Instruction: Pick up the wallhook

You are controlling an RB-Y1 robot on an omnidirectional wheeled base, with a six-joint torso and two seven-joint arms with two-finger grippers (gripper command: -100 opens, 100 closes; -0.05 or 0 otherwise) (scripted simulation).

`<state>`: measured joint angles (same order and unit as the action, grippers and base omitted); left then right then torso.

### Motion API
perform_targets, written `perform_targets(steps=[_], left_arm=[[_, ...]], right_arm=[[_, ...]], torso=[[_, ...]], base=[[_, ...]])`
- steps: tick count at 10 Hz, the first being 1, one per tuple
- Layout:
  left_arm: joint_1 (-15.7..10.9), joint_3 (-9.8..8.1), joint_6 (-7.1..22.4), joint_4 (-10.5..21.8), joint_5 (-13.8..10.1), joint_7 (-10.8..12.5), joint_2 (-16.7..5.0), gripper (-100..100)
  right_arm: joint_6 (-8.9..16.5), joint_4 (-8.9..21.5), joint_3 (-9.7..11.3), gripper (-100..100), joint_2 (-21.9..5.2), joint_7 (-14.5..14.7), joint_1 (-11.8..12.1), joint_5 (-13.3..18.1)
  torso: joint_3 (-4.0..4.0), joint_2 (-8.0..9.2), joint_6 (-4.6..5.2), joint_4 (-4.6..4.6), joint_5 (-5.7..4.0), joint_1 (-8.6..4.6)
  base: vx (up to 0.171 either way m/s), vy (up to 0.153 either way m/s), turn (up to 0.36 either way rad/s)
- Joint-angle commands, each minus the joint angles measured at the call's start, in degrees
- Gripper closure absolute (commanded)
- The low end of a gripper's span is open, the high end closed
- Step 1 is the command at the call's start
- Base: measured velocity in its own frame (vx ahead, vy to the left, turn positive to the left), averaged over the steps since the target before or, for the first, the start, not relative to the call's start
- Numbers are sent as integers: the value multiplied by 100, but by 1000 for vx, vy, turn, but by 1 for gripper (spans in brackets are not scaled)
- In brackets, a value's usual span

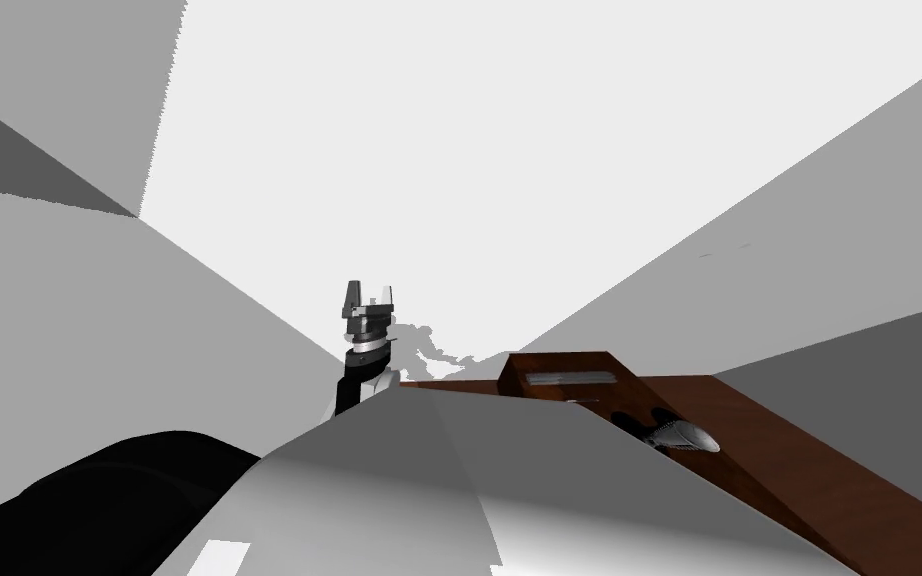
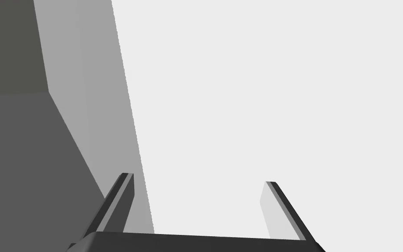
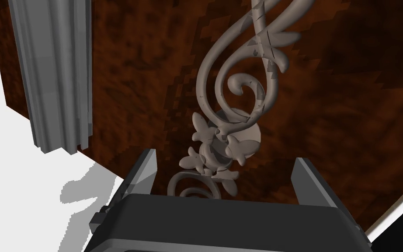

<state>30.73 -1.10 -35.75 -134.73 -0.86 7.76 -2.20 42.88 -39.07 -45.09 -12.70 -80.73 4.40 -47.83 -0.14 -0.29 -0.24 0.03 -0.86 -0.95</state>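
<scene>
you see the right end effector (image 3: 225, 155) wide open just above the brown surface (image 3: 349, 87), the grey scrolled wallhook (image 3: 231, 146) lying between its fingers, and the left end effector (image 1: 370, 290) raised, also wide.

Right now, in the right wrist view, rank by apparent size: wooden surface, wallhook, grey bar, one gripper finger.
1. Wooden surface.
2. Wallhook and grey bar: too alike to rank; the hook reaches further but is thin.
3. Finger, smallest, though nearest the camera.
</scene>
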Motion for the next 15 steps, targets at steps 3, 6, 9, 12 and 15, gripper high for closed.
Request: perform_targets(steps=[3, 6, 9, 12, 15], left_arm=[[1, 0, 0, 0, 0, 0, 0, 0], [1, 0, 0, 0, 0, 0, 0, 0], [1, 0, 0, 0, 0, 0, 0, 0], [2, 0, -1, 0, 0, 0, 0, 0], [1, 0, 0, 0, 0, 0, 0, 0]], right_arm=[[-109, 113, -45, 100, 19, 38, -38, -25], [-99, 92, -44, 100, 25, 29, -79, -42], [66, -79, 48, 100, -2, -9, 10, 11], [351, -401, 198, 100, -38, -89, 107, 76], [384, -442, 215, 0, -39, -94, 121, 83]], torso=[[-14, -25, -3, -4, -16, -20], [-29, -30, 16, -31, -32, -51], [-29, -29, 15, -30, -36, -59], [-44, -51, 21, -39, -30, -42], [-40, -44, 17, -38, -32, -49]], base=[[-16, -17, 47], [4, 2, 10], [14, 5, -96], [54, 40, -187], [17, 17, -42]])
